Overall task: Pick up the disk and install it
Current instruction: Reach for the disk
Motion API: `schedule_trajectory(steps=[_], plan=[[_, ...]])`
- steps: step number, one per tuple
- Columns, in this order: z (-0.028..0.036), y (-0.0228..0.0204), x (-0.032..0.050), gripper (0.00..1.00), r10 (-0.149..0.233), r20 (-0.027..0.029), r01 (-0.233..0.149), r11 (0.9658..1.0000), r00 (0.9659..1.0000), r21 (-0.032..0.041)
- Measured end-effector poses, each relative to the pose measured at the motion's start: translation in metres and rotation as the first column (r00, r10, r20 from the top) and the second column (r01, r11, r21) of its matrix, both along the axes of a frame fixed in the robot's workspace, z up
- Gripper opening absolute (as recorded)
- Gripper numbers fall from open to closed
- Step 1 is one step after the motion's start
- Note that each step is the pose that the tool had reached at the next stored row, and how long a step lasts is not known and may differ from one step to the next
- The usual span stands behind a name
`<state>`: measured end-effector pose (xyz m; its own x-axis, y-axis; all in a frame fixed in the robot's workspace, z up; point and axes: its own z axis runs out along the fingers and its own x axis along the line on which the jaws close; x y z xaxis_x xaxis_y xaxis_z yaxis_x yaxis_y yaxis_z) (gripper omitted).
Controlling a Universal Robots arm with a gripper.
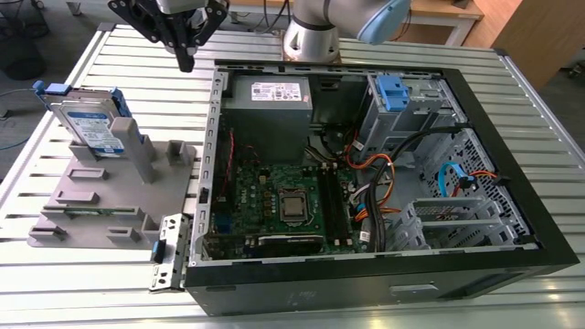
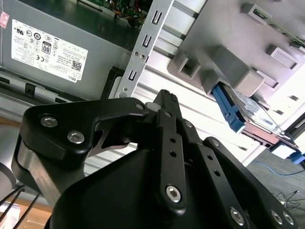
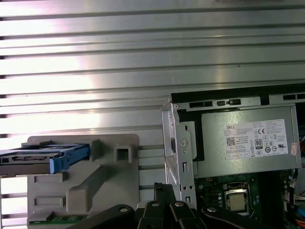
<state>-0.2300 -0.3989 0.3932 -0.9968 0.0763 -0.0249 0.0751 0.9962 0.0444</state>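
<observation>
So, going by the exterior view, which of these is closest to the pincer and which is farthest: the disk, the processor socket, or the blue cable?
1. The disk, standing upright in the grey holder at the exterior view's left, is nearest the pincer.
2. The processor socket is lower down, near the middle of the view.
3. The blue cable, over at the exterior view's right, is farthest.

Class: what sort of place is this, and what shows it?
Probably a robotics lab: a robot arm, an opened computer case on a slatted metal table, and the disk standing in a grey fixture.
</observation>
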Motion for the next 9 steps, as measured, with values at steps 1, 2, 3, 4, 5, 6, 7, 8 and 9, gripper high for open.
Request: schedule_trajectory(steps=[1,2,3,4,5,6,7,8,9], plan=[[0.0,0.0,-0.0003,0.11,0.0,0.0,0.0,1.0,1.0,0.0],[0.0,0.0,-0.0006,0.11,0.0,0.0,0.0,1.0,1.0,0.0],[0.0,0.0,-0.001,0.11,0.0,0.0,0.0,1.0,1.0,0.0],[0.0,0.0,-0.0013,0.11,0.0,0.0,0.0,1.0,1.0,0.0],[0.0,0.0,-0.0016,0.11,0.0,0.0,0.0,1.0,1.0,0.0],[0.0,0.0,-0.002,0.11,0.0,0.0,0.0,1.0,1.0,0.0],[0.0,0.0,-0.0023,0.11,0.0,0.0,0.0,1.0,1.0,-0.0001],[0.0,0.0,-0.0026,0.11,0.0,0.0,0.0,1.0,1.0,0.0],[0.0,0.0,-0.003,0.11,0.0,0.0,0.0,1.0,1.0,0.0]])
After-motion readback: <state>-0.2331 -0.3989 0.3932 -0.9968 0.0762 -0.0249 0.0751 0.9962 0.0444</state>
